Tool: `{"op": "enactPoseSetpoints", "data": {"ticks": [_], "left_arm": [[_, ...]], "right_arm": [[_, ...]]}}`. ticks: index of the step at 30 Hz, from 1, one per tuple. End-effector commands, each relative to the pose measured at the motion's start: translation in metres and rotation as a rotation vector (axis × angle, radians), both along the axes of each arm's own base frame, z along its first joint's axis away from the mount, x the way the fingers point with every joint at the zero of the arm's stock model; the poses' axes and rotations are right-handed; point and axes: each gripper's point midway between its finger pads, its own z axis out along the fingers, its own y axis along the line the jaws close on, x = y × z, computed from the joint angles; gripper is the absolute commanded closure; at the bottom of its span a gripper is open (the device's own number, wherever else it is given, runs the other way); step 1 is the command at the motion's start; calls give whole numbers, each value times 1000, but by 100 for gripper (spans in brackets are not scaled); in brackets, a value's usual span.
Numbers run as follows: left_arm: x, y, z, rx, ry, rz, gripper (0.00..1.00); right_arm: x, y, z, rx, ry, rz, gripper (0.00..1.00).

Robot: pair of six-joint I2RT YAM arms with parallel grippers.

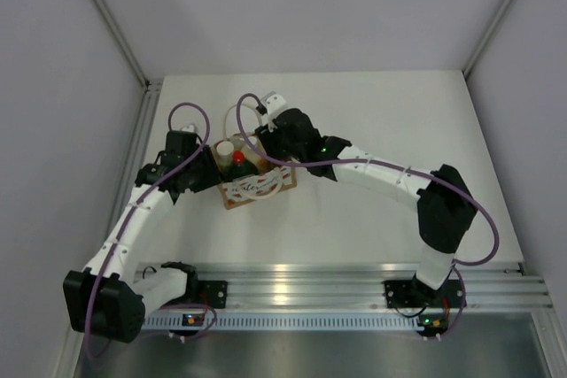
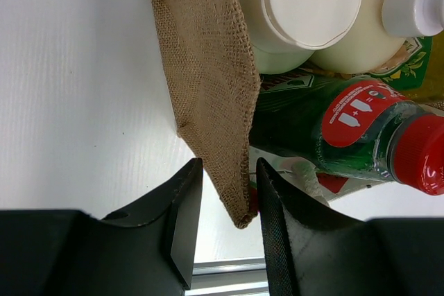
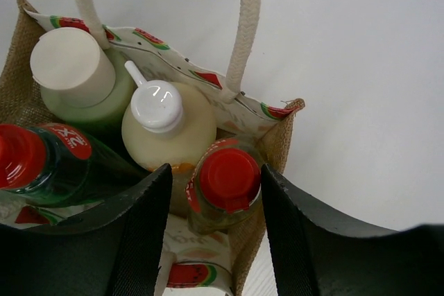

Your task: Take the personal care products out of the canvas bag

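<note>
Right wrist view: right gripper (image 3: pixel 215 199) straddles yellow bottle (image 3: pixel 225 177) (closure unconfirmed); if left gripper (image 2: pixel 227 178), clamped on canvas bag (image 2: pixel 201 67), slips, bag may lift.

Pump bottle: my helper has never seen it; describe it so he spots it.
Find the tan bag on the table. Of four bottles inside, the pump bottle stands next to the white-capped one. It alone is cream, with a spouted head.

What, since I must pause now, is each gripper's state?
Left gripper: open around the canvas bag wall.
Right gripper: jaws around the slim red-capped bottle; grip cannot be told.
</note>
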Motion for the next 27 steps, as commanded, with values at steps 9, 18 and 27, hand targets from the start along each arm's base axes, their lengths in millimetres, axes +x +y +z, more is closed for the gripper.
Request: {"op": "enactPoseSetpoints", "data": {"ticks": [9, 18, 27], "left_arm": [[-3, -7, -8, -18, 29, -44, 59], [-4, -10, -9, -11, 31, -55, 59], [-4, -10, -9, -10, 28, -58, 59]], "right_arm": [[13, 9, 33, 103, -77, -35, 57], [18, 3, 30, 131, -85, -70, 63], [18, -2, 23, 121, -80, -77, 67]]}}
